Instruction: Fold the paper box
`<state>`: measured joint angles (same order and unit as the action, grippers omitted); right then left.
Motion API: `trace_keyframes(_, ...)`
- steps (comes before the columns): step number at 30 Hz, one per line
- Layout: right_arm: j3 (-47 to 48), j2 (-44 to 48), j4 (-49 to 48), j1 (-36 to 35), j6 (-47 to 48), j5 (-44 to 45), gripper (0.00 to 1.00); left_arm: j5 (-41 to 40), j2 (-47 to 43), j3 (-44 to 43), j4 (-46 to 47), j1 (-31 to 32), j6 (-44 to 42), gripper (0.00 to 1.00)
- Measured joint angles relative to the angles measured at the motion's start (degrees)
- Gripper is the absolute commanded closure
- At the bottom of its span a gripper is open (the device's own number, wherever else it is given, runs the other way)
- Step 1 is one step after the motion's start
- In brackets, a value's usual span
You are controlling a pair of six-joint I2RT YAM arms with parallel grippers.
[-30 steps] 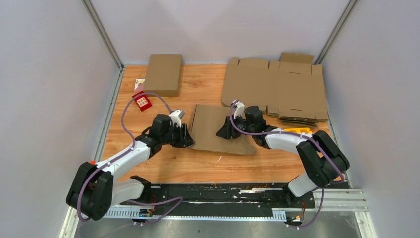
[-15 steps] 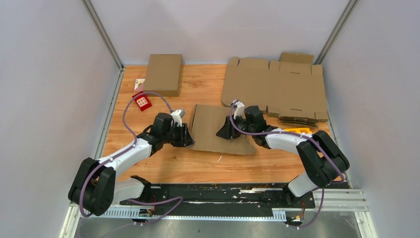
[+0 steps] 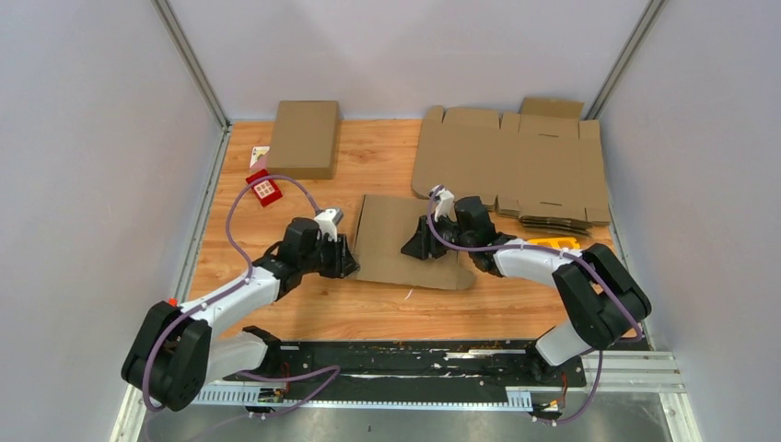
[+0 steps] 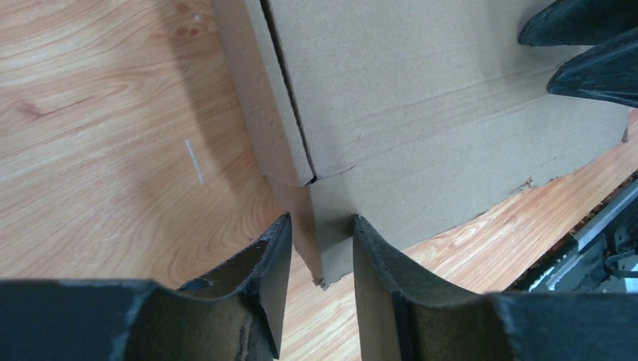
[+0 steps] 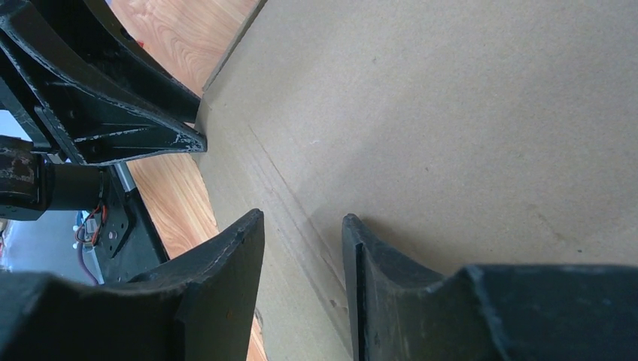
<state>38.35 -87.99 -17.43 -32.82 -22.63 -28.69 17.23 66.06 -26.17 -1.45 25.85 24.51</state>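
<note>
**Left wrist: jaws parted over the blank's near-left corner**

In the left wrist view, the left jaws stand a little apart. Through the gap we see the cardboard blank (image 4: 421, 98) face-on, not edge-on, so we judge that nothing is pinched. The small corner flap (image 4: 327, 233) sits just between the tips. A slit and a crease meet right above it, and a narrow side strip (image 4: 259, 90) runs off toward 12 o'clock.

The right jaws are likewise parted over the sheet's bare face (image 5: 451, 113), beside a scored line. We cannot tell whether they press on the sheet or hover just above it.

From the top camera, the blank (image 3: 405, 244) lies part-folded into a shallow box in the middle of the desk (image 3: 368, 308), between the two arms. Its longer side runs roughly from 9 to 3 o'clock. The left arm (image 3: 276, 276) comes in at the sheet's 9 o'clock edge, near the 7 o'clock corner. The right arm (image 3: 516, 258) reaches onto the sheet's 2 o'clock part.

That left strip is already folded up as a wall. Its crease runs from 12 to 6 o'clock, right under the left jaws. The right arm is better placed to hold the panel down. By our judgement the fold is well along.
</note>
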Motion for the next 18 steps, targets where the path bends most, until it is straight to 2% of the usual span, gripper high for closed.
trace_keyframes(5, -0.04, 1.81, 1.36, -0.20, 0.57, 0.68, 0.44, -2.93, -3.61, 1.57, -0.87, 0.00, -0.66, 0.46)
trace_keyframes(8, -0.13, 4.70, 4.48, -0.11, 1.68, 2.69, 0.37, -4.57, -7.30, 2.82, -2.23, -0.02, -0.61, 0.44)
trace_keyframes(11, -0.11, 8.59, 7.89, -0.09, 3.23, 5.05, 0.28, -5.38, -11.63, 3.34, -3.85, -0.02, -0.42, 0.43)
trace_keyframes(12, 0.20, 9.92, 9.44, -0.07, 3.85, 5.97, 0.22, -5.46, -12.96, 3.37, -4.11, -0.02, -0.31, 0.43)
trace_keyframes(13, 1.01, 10.91, 11.39, 0.04, 4.44, 6.84, 0.15, -5.57, -14.14, 3.37, -4.22, -0.02, -0.20, 0.43)
trace_keyframes(16, 6.32, 10.71, 17.25, 0.63, 6.01, 9.25, 0.04, -5.62, -16.61, 3.37, -4.61, -0.02, 0.04, 0.41)
trace_keyframes(18, 11.80, 8.39, 20.35, 2.03, 6.62, 9.94, 0.02, -5.62, -17.38, 3.37, -5.03, -0.02, 0.15, 0.40)
